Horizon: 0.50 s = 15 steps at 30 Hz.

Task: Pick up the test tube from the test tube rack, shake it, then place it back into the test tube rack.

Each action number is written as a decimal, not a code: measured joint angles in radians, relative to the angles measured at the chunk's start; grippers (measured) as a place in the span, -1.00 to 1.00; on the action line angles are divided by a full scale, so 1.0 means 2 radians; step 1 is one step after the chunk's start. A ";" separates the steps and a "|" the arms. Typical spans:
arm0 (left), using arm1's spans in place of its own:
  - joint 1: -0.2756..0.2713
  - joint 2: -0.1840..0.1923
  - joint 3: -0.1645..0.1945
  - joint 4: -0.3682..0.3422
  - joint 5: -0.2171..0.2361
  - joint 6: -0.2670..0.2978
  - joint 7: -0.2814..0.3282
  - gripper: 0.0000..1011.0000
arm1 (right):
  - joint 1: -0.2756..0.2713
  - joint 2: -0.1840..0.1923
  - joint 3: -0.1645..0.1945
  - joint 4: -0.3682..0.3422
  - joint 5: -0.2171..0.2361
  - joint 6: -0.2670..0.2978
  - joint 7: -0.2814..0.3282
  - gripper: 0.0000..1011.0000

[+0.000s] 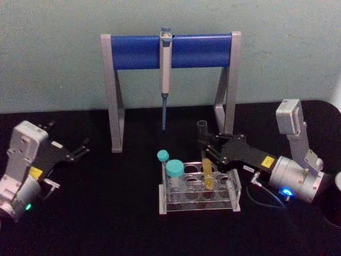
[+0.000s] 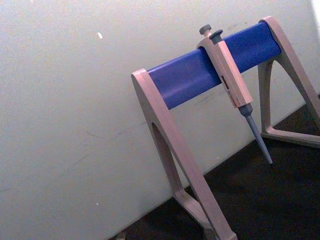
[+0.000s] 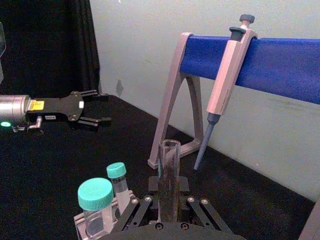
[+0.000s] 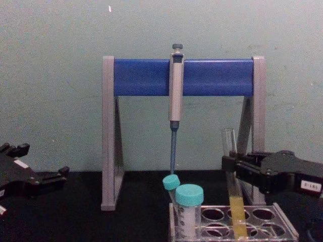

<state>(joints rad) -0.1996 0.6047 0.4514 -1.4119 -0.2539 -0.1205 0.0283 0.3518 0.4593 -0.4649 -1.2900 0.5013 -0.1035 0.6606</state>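
Test tube (image 1: 206, 172) is pinched between the fingers of the right gripper (image 1: 205, 150), clamped narrow around its upper half. The fingers close on both sides of the glass. The open mouth sticks up above the fingers. Yellow liquid sits in the lower part, below the grip.

The tube's bottom is down in a hole of the test tube rack (image 1: 197, 206), directly under the fingertips. The tube is not plumb. In the chest view the test tube (image 4: 233, 186) leans, with its mouth toward the robot's left of its base, and the right gripper (image 4: 229, 166) comes in level from the right. In the right wrist view the test tube (image 3: 169, 175) rises straight up between the finger linkages of the right gripper (image 3: 169, 189).

Two teal-capped tubes (image 1: 174, 169) stand in the same rack, just past the fingertips on the robot's left. The pipette stand (image 1: 138, 52) is behind the gripper, against the wall. A pipette (image 1: 165, 69) hangs from its blue bar, up and back from the fingertips.

The left gripper (image 1: 69, 137) is well apart across the black table (image 1: 106, 224). It hovers off the surface with its fingers spread wide and nothing between them.
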 joint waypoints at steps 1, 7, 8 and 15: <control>0.000 0.000 0.000 0.000 0.000 0.000 0.000 0.98 | 0.000 0.000 0.000 0.000 0.000 0.000 0.000 -0.57; 0.000 0.000 0.000 0.000 0.000 0.000 0.000 0.98 | 0.000 0.000 0.000 0.000 0.000 0.000 0.000 -0.57; 0.000 0.000 0.000 0.000 0.000 0.000 0.000 0.98 | 0.000 0.000 0.000 0.000 0.000 0.000 0.000 -0.57; 0.000 0.000 0.000 0.000 0.000 0.000 0.000 0.98 | 0.000 0.000 0.000 0.000 -0.002 0.001 0.000 -0.22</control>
<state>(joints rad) -0.1996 0.6047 0.4513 -1.4119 -0.2539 -0.1205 0.0283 0.3511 0.4593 -0.4652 -1.2902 0.4980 -0.1019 0.6612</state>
